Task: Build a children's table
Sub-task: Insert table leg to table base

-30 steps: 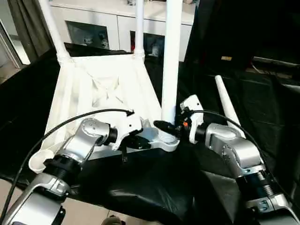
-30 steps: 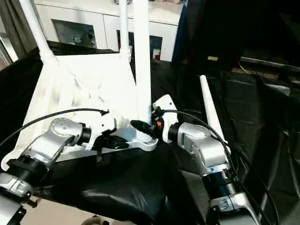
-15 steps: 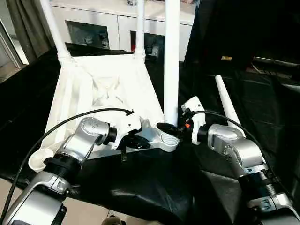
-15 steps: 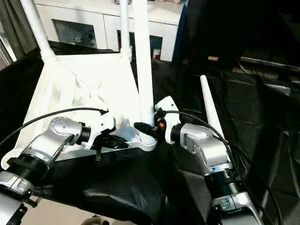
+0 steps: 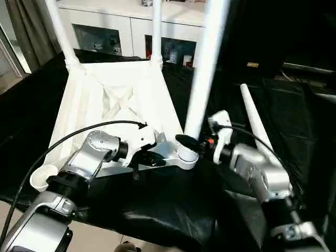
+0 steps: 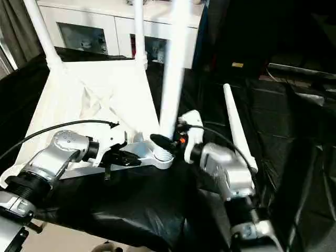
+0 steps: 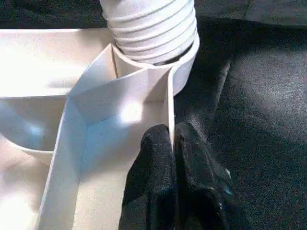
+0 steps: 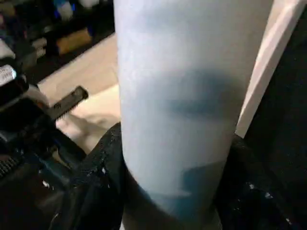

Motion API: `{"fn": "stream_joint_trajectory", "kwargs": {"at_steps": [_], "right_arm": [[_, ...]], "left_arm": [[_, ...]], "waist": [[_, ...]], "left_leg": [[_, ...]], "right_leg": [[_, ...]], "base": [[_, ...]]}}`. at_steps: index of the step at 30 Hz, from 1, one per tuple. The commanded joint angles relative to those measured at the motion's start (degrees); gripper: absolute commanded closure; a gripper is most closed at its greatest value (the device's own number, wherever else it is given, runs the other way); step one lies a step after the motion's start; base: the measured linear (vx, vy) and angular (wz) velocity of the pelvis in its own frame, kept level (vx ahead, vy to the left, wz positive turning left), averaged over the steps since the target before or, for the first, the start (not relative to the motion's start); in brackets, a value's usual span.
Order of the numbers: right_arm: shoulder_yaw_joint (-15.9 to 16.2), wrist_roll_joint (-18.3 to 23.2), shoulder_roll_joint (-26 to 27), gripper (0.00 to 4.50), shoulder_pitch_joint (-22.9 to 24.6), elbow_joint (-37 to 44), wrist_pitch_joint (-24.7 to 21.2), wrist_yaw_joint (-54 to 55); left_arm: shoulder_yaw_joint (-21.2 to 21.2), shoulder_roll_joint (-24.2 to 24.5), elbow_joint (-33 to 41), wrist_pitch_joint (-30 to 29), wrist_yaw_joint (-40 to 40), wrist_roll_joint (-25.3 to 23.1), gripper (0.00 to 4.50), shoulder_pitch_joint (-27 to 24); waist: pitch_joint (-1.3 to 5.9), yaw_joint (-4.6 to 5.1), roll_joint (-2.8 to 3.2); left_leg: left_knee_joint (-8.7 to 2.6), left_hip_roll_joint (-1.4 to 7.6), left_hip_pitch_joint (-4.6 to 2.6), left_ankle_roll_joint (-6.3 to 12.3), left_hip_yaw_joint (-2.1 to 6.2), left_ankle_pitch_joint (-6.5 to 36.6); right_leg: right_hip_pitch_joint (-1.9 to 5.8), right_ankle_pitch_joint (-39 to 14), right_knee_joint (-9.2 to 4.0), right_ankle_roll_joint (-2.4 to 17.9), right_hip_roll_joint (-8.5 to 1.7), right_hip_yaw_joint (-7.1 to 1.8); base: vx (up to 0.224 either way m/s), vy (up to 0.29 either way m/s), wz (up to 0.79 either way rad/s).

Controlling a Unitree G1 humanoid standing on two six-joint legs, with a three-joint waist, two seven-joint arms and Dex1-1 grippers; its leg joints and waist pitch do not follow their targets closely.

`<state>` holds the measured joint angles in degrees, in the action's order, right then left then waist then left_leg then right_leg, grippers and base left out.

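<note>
Right now the upturned tabletop (image 5: 118, 100) is lying ribbed side up on the black-draped table (image 5: 173, 205), two legs already standing in its far corners. The left end effector (image 5: 153, 159) is pinching the near rim, its fingers (image 7: 165, 158) pressed together over the thin plastic wall. The right end effector (image 5: 190, 143) is gripping the third leg (image 5: 205, 68) just above its ribbed foot, which is sitting in the near corner socket (image 5: 186, 159); the leg is leaning to the right. A fourth leg (image 5: 253, 118) is lying loose on the cloth. These hollow tubes look light, stiff and rather slick, so holding low near the socket seems wisest.
</note>
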<state>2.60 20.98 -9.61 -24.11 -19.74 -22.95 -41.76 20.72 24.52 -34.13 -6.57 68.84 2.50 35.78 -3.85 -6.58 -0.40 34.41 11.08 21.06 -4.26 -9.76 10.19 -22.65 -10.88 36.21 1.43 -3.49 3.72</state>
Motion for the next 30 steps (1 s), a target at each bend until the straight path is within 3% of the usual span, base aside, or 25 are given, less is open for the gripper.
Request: {"fn": "stream_joint_trajectory", "kwargs": {"at_steps": [1, 3, 11, 16, 19, 24, 25, 28, 30], "right_arm": [[-1.3, 0.0, 0.2, 2.55, 1.7, -2.5, 2.3, 0.4], [-1.4, 0.1, 0.4, 2.55, 2.2, -2.7, 2.9, 0.2], [-2.1, 0.2, 2.0, 2.55, 6.9, -4.2, 9.9, -1.6], [-1.5, -0.7, 1.8, 2.55, 8.5, -4.3, 12.7, -2.0], [-1.0, -2.2, 1.6, 2.55, 10.6, -4.5, 17.4, -3.2], [-0.7, -2.6, 1.5, 2.55, 11.1, -4.7, 18.5, -3.2], [0.5, -3.9, 1.0, 2.55, 11.0, -4.6, 19.3, -3.0], [3.1, -6.9, -0.1, 2.55, 10.4, -4.1, 20.8, -2.9], [4.9, -8.7, -1.0, 2.55, 9.3, -3.7, 20.4, -3.1]], "left_arm": [[-0.7, 0.8, 0.2, 0.6, 1.1, -0.6, 4.50, 1.9], [-0.8, 0.9, 0.2, 0.6, 1.1, -0.6, 4.50, 1.9], [-1.0, 0.9, -0.8, 1.3, 0.2, -1.2, 4.50, 2.5], [-1.1, 0.8, -1.2, 1.5, -0.1, -1.3, 4.50, 2.7], [-1.1, 0.5, -1.8, 2.0, -0.4, -1.6, 4.50, 2.9], [-1.2, 0.4, -2.0, 2.1, -0.5, -1.6, 4.50, 3.0], [-1.2, 0.3, -2.0, 2.2, -0.6, -1.6, 4.50, 3.0], [-1.3, 0.2, -2.1, 2.2, -0.8, -1.7, 4.50, 3.0], [-1.3, 0.1, -1.7, 2.1, -0.9, -1.7, 4.50, 2.7]], "waist": [[4.33, -0.14, 1.59], [4.34, -0.20, 1.44], [4.33, -0.31, 2.09], [4.32, -0.36, 2.09], [4.31, -0.57, 2.10], [4.31, -0.70, 2.15], [4.26, -0.66, 1.83], [4.20, -0.72, 2.00], [4.08, -0.63, 1.21]], "left_leg": [[-4.46, 2.17, -0.90, -2.32, 1.05, 15.6], [-4.42, 2.14, -0.91, -1.91, 1.00, 15.5], [-4.58, 2.20, -0.84, -1.47, 1.07, 16.2], [-4.67, 2.28, -0.93, -1.27, 1.03, 16.8], [-4.66, 2.27, -0.90, -1.17, 1.02, 17.0], [-4.81, 2.30, -0.93, -0.90, 1.08, 17.4], [-4.88, 2.34, -0.89, -0.86, 1.05, 17.4], [-4.88, 2.28, -0.94, -0.98, 1.06, 17.5], [-4.97, 2.27, -0.86, -0.80, 1.00, 17.1]], "right_leg": [[2.57, -13.8, -5.03, 11.1, -5.11, -2.91], [2.62, -13.8, -5.05, 11.2, -5.13, -2.94], [2.50, -15.3, -5.23, 11.0, -5.19, -2.90], [2.39, -16.1, -5.47, 10.8, -5.19, -2.95], [2.35, -16.4, -5.54, 10.6, -5.22, -2.98], [2.36, -17.0, -5.59, 10.5, -5.19, -2.98], [2.37, -17.3, -5.66, 10.3, -5.18, -3.00], [2.26, -18.8, -5.80, 9.7, -5.23, -3.02], [2.28, -19.7, -5.82, 9.3, -5.14, -3.04]], "base": [[0.000, 0.000, 0.00], [0.000, 0.000, 0.00], [0.000, 0.000, 0.00], [0.000, 0.000, 0.00], [0.000, 0.000, 0.00], [0.000, 0.000, 0.00], [0.000, 0.000, 0.00], [0.000, 0.000, 0.00], [0.000, 0.000, 0.00]]}}
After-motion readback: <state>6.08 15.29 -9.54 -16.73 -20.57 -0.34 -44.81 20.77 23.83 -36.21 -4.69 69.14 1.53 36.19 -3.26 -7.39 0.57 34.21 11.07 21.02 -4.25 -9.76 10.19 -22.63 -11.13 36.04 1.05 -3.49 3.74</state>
